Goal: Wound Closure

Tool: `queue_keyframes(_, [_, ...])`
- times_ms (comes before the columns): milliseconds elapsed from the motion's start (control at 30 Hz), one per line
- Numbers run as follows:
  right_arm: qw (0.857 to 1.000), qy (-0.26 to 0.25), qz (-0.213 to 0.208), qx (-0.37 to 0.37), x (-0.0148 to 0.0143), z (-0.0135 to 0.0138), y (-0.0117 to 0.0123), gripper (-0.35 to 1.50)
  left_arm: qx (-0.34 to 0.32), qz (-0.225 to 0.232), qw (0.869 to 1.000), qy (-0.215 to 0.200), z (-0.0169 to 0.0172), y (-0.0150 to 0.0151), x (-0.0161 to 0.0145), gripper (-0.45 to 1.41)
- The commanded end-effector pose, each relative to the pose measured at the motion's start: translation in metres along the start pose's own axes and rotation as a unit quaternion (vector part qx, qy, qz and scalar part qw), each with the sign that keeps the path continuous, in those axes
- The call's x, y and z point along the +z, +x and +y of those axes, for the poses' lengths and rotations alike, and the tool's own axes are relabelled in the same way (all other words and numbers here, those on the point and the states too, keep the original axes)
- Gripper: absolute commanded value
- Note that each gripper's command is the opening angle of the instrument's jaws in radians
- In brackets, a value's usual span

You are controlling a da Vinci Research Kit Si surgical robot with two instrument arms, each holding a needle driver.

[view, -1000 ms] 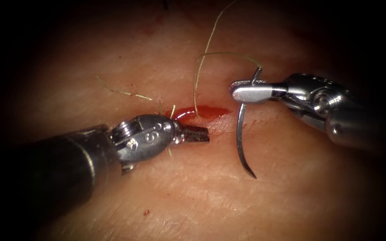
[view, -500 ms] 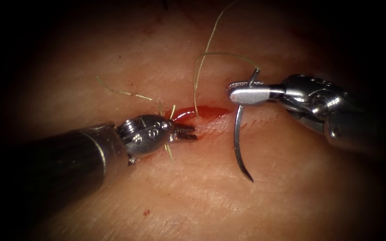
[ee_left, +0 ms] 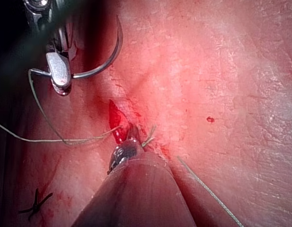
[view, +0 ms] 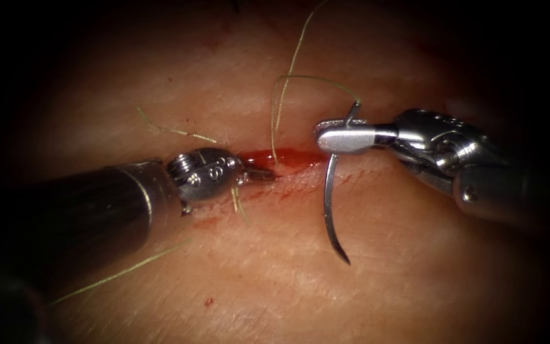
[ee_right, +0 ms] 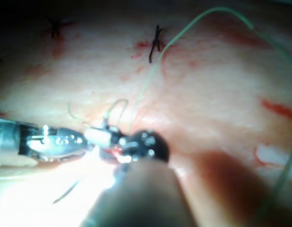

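Observation:
My right tool [view: 335, 137] is shut on the curved needle [view: 327, 204] close to its tail end, just right of the cut. The needle hangs free of the tissue [view: 377, 286], its point low above the skin below the cut. Thread [view: 313, 79] runs from the needle's tail, arches over and drops into the cut at the red fluid [view: 284, 157]. My left tool [view: 261, 173] has its tip at the cut's left end, against the lower edge. In the left wrist view that left tool [ee_left: 130, 134] touches the red fluid [ee_left: 115, 120], with the right tool [ee_left: 60, 78] and needle [ee_left: 110, 59] beyond.
Short cut ends of thread [view: 176, 132] lie left of the cut, and another tuft [view: 240, 207] sits under the left tool. A loose strand [view: 122, 272] crosses the tissue at the lower left. Dark finished stitches [ee_right: 155, 42] [ee_left: 36, 204] sit farther along the tissue.
The left tool moved up and left onto the cut's left end. The right tool drifted left and slightly down with the needle. A loose strand came into sight at the lower left.

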Motion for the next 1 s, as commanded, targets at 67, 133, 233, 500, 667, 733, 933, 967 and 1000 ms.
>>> queue_keyframes(67, [1.0, 0.002, 0.0, -0.004, 0.0006, 0.0005, 0.0, -0.35, 0.002, -0.006, 1.0, 0.004, -0.0003, -0.0004, 0.0012, -0.16])
queue_keyframes(133, [1.0, 0.002, 0.0, -0.004, 0.0005, 0.0005, 0.0, -0.35, 0.004, -0.01, 1.0, 0.003, -0.0004, -0.0008, 0.0015, -0.15])
queue_keyframes(233, [1.0, 0.002, 0.0, -0.007, 0.0005, 0.0005, 0.0, -0.35, 0.006, -0.018, 1.0, 0.004, -0.0008, -0.0012, 0.0017, -0.15])
queue_keyframes(500, [1.0, 0.001, 0.0, -0.013, 0.0005, 0.0005, 0.0, -0.35, 0.009, -0.058, 0.998, -0.023, -0.0012, -0.0009, 0.0019, -0.28])
queue_keyframes(667, [1.0, 0.003, -0.001, -0.013, 0.0006, 0.0005, 0.0, -0.35, 0.01, -0.085, 0.993, -0.077, -0.0004, -0.0004, 0.0025, -0.33])
queue_keyframes(733, [1.0, 0.003, -0.001, -0.013, 0.0005, 0.0005, 0.0, -0.35, 0.012, -0.086, 0.992, -0.089, -0.0002, -0.0003, 0.0027, -0.3])
queue_keyframes(933, [1.0, 0.004, -0.002, -0.016, 0.0004, 0.0005, 0.0, -0.35, -0.01, -0.108, 0.978, -0.18, 0.0014, -0.0001, 0.0031, 0.04])
queue_keyframes(967, [1.0, 0.005, -0.002, -0.016, 0.0004, 0.0005, 0.0, -0.35, -0.011, -0.108, 0.976, -0.19, 0.0014, -0.0002, 0.0032, 0.07])
queue_keyframes(1000, [1.0, 0.005, -0.002, -0.016, 0.0003, 0.0005, 0.0, -0.35, -0.012, -0.109, 0.974, -0.197, 0.0014, -0.0002, 0.0033, 0.07])
